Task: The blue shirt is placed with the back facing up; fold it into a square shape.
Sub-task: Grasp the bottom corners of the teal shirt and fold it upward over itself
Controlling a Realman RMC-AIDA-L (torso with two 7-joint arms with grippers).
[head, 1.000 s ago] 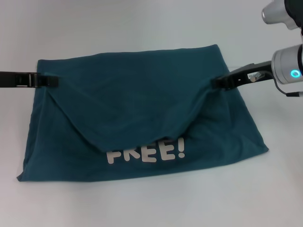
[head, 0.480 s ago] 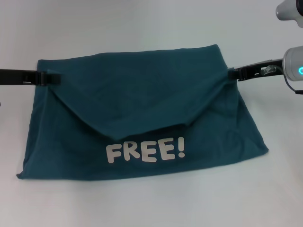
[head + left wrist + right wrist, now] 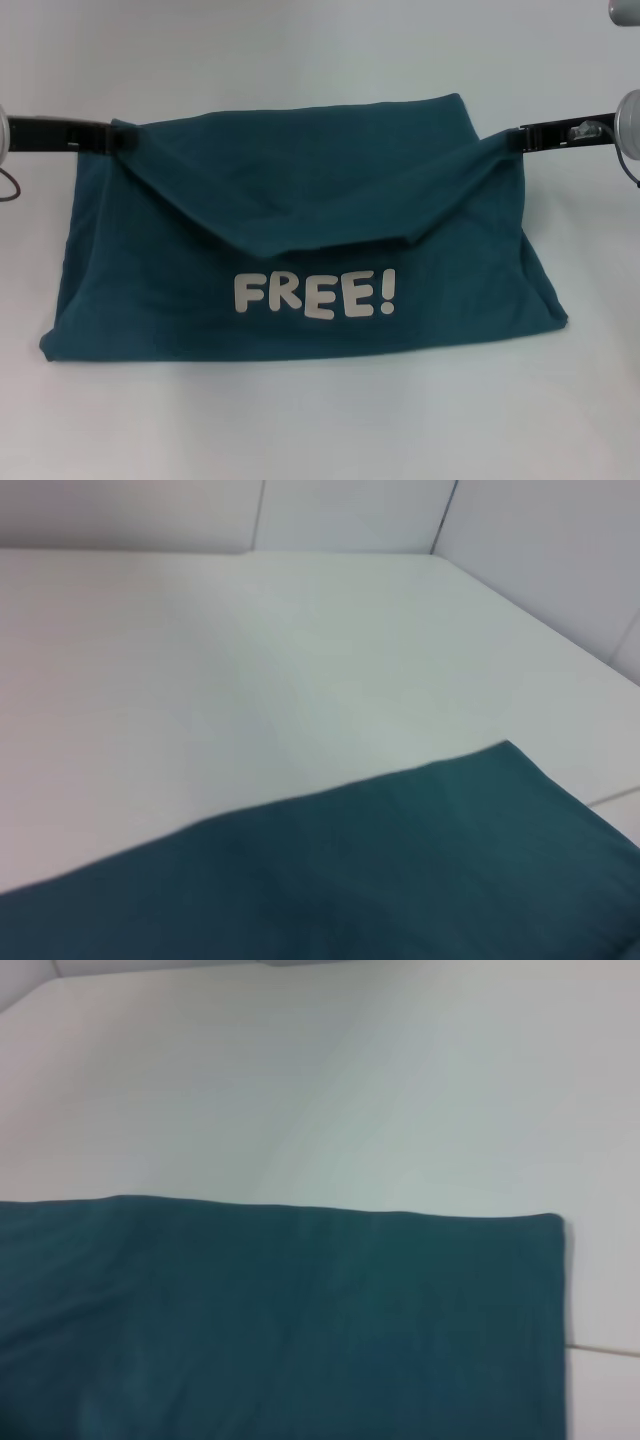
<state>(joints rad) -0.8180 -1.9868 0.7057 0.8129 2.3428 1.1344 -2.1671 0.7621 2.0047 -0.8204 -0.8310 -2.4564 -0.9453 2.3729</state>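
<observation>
on head cam only, left gripper [image 3: 118, 140] & right gripper [image 3: 518, 140] each pinching blue shirt [image 3: 300, 240] corners; wrist cams just cloth

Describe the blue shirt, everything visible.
The blue shirt is dark teal, soft matte cloth, lying on the white table. A plain layer hangs folded over the front as a sagging flap, its low edge just above white "FREE!" lettering. The left gripper and right gripper pinch its upper corners, stretching that edge between them. The bottom rests on the table.
</observation>
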